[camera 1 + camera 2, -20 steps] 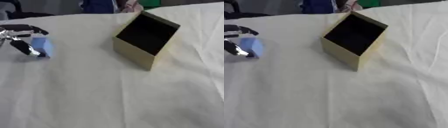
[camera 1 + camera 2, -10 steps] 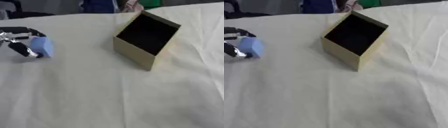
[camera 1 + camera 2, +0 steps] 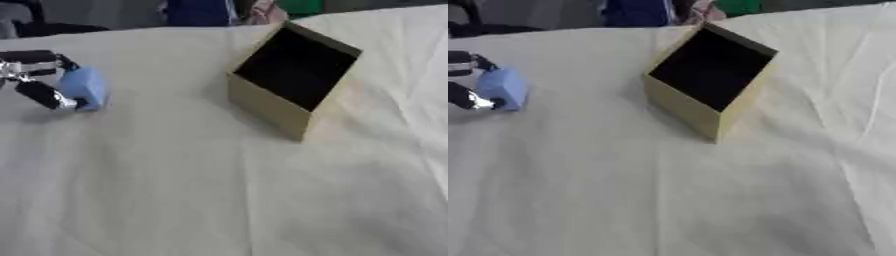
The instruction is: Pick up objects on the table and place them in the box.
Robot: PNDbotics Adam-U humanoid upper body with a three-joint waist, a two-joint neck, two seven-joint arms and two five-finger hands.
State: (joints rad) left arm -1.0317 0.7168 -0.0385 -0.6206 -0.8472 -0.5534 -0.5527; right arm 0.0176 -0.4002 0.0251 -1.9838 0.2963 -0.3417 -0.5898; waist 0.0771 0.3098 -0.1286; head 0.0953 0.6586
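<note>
upper left of the frame: the robot's left hand [image 3: 39, 82], black with silver joints, is reaching in from the left edge and grasping a light blue block [image 3: 85, 88]. one dark finger is lying across the top of the block and another is curling under its lower edge, so the block is sitting pinched between them. whether the block is resting on the cloth or is just above it cannot be told; a faint shadow is lying on the cloth beneath the hand.

centre to upper right of the frame: a tan cardboard box [image 3: 271, 107] is standing on the table, turned cornerwise, and its dark open mouth is facing up. the box is lying well apart from the block and the hand, with bare cloth between them.

whole frame: a cream tablecloth [image 3: 219, 195] is covering the table, with soft folds running down the right side.

the right hand is not showing in either view.
</note>
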